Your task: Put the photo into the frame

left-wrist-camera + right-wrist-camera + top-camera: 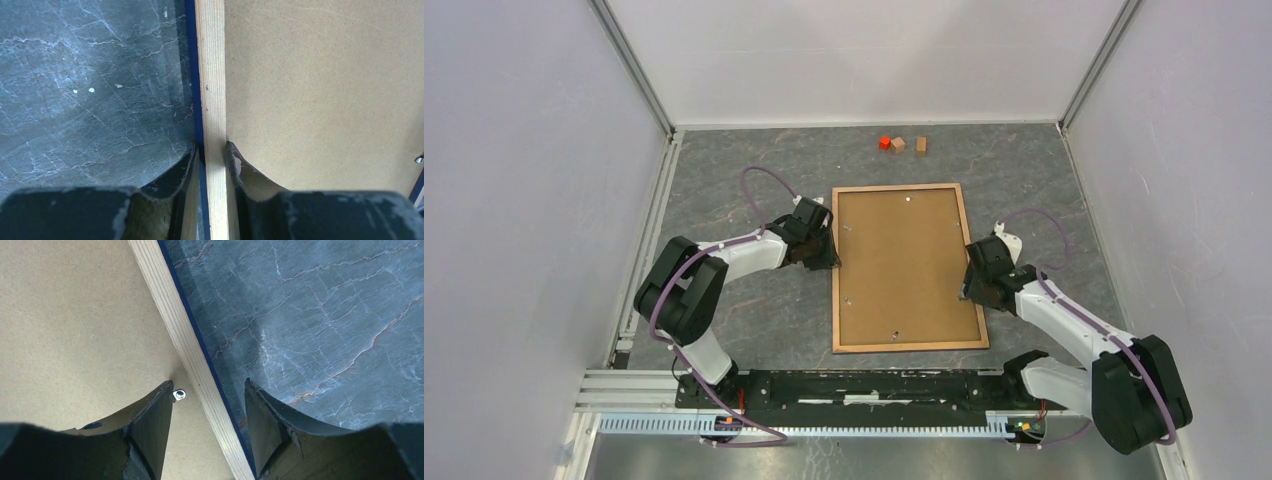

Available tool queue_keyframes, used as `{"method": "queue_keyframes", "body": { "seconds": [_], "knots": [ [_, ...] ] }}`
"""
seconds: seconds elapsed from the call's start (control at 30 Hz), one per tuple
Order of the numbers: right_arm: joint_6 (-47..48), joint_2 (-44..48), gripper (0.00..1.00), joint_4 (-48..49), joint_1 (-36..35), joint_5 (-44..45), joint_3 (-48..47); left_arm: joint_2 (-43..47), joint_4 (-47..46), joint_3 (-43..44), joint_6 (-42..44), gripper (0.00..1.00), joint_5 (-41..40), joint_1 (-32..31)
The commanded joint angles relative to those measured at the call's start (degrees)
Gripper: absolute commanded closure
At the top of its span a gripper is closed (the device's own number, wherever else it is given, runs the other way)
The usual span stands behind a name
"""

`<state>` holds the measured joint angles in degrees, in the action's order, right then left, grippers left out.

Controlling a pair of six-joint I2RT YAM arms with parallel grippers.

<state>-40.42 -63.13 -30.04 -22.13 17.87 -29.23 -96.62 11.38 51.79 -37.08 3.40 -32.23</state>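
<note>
The frame (911, 346) lies wood-side up at the picture's centre, and the brown backing board (904, 265) hides whatever is beneath. The left gripper (212, 150) pinches its left rail; the right gripper (207, 387) straddles the right rail, jaws released.

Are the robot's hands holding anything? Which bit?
The left gripper pinches the frame by its left rail. The right gripper stands open around the right rail, gripping nothing.

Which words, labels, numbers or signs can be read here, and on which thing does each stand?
None: no readable text shows on the frame, the backing board, the small blocks, the table or the arms.
</note>
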Motion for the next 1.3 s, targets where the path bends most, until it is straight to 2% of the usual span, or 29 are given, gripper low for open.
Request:
{"method": "queue_keyframes", "body": {
  "seconds": [0.0, 0.4, 0.53, 0.63, 1.03, 1.27],
  "knots": [
    [-5.80, -1.57, 0.39, -2.30, -0.27, -0.09, -3.91, -0.26, 2.87, -1.52, 1.38, 0.93, -0.74, 0.30],
    [-12.78, -0.24, 0.41, -3.53, -1.89, -2.92, -0.68, 0.02, 2.40, -1.95, 1.33, 0.93, -0.43, 0.40],
    [-12.61, 0.90, 0.46, -3.73, -2.12, -2.48, 1.38, 0.05, 2.19, -2.04, 1.31, 0.93, -0.33, 0.50],
    [-10.71, 0.50, 0.49, -3.40, -2.12, -2.76, 1.96, 0.11, 2.17, -2.04, 1.31, 0.93, -0.24, 0.45],
    [-0.48, -3.49, 0.45, -2.82, -2.13, -4.45, 0.61, 0.24, 2.11, -2.22, 1.24, 0.94, -0.17, 0.58],
    [3.31, -5.17, 0.53, -4.11, -2.21, -5.27, 1.02, 0.24, 2.06, -2.31, 1.29, 0.94, 0.11, 0.76]
  ]
}}
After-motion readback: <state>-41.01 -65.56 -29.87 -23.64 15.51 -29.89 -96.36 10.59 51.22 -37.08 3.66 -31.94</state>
